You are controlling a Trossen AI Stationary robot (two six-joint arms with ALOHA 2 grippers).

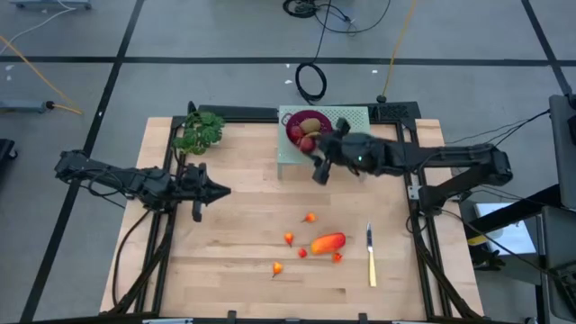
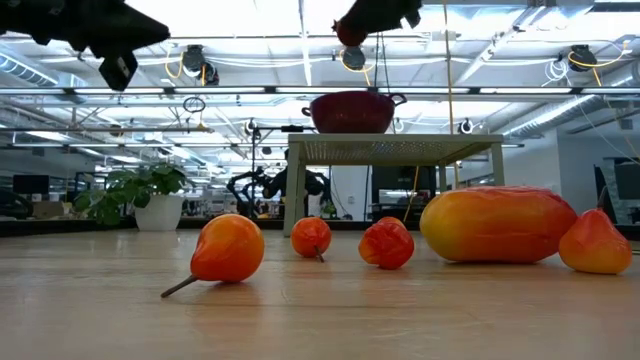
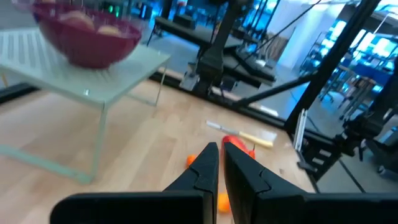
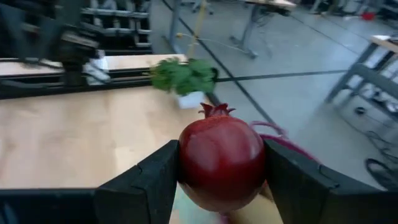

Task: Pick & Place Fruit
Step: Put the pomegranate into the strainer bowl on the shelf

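My right gripper (image 4: 221,186) is shut on a dark red ball (image 4: 222,158) with a small crown. It hovers by the near rim of the maroon bowl (image 1: 293,131), high above it in the low view (image 2: 352,112). The bowl stands on a small pale green stand (image 1: 346,117) and holds an olive-brown oval (image 1: 310,125) and a red piece (image 1: 306,142). On the wood lie the elongated orange-red piece (image 1: 328,242) and several tiny orange-red ones (image 1: 289,238). My left gripper (image 1: 216,191) is shut and waits over the table's left half. My right gripper pinches the dark red ball between its two fingers, one pad (image 4: 165,171) on each opposite flank (image 4: 189,162). The fingers come from the table's right side, slanting down. The ball is lifted clear, with its crown (image 4: 213,110) pointing away from the wrist.
A slim yellow-handled knife (image 1: 371,261) lies right of the orange-red pieces. A leafy green bunch (image 1: 200,133) sits at the far left corner. Bare wood shows between my left gripper and the scattered fruit.
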